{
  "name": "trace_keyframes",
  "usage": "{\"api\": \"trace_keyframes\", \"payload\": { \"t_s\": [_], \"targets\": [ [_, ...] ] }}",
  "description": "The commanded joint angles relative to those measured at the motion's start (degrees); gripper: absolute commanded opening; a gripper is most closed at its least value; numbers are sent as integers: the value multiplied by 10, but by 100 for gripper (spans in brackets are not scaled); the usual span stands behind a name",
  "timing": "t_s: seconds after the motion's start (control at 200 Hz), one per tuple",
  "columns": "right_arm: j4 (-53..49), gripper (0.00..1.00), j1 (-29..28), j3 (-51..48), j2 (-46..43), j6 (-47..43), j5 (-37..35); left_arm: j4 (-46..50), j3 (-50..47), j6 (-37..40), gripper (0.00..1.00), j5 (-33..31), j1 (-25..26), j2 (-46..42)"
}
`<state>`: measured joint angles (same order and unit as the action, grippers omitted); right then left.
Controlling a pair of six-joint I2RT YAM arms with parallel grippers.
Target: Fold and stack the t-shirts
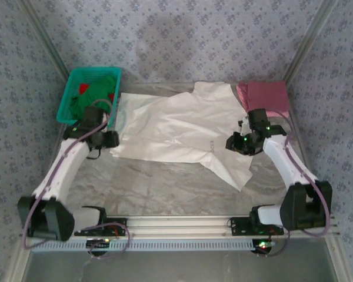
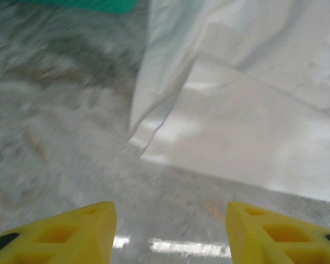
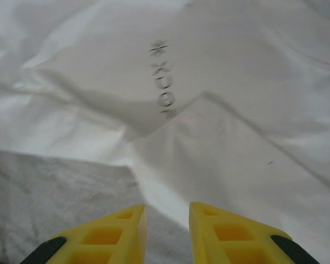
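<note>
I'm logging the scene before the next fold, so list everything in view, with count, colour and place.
cream-white t-shirt: one, cream-white, spread crumpled mid-table.
pink t-shirt: one, dusty pink, folded, far right corner.
basket: one, teal, far left corner, holding green and red items.
table: one, mottled grey, under everything.
left gripper: one, yellow fingers, open over bare table beside the shirt's edge.
right gripper: one, yellow fingers, slightly apart over the cream-white t-shirt.

White arms (image 1: 62,167) with black joints and lilac cables (image 1: 26,232) — yellow, hollow-celled fingers (image 2: 71,234) tipped black.
</note>
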<state>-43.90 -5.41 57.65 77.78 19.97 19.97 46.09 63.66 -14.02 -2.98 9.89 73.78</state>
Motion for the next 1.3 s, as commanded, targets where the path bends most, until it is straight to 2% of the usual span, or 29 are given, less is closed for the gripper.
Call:
{"api": "trace_keyframes", "payload": {
  "t_s": [0.0,0.07,0.195,0.345,0.44,0.59,0.665,0.735,0.999,1.129,1.264,1.294],
  "targets": [
    [0,29,22,14,61,6,-55,-56,48,25,57,32,45,71],
    [-7,34,29,17,90,6,-92,-86,56,38,59,46,75,102],
    [-5,36,33,-3,103,18,-154,-123,51,57,63,63,126,147],
    [18,41,37,-22,139,11,-147,-175,36,74,69,109,154,204],
    [45,39,37,-43,158,11,-103,-176,44,78,69,116,159,244],
    [65,17,36,-59,168,17,-65,-182,43,85,64,120,159,264],
    [62,0,37,-65,150,20,-63,-174,41,93,62,115,159,261],
    [50,0,39,-70,116,25,-71,-161,37,97,58,96,158,252],
    [-1,0,51,-93,-58,43,-83,-175,-15,57,58,89,125,192],
    [-37,0,25,-85,-127,40,-77,-178,-11,59,58,85,125,187],
    [-87,0,0,-95,-162,56,-106,-175,8,66,61,98,126,202],
    [-97,6,-1,-101,-159,53,-108,-175,12,67,62,104,128,208]
  ]
}}
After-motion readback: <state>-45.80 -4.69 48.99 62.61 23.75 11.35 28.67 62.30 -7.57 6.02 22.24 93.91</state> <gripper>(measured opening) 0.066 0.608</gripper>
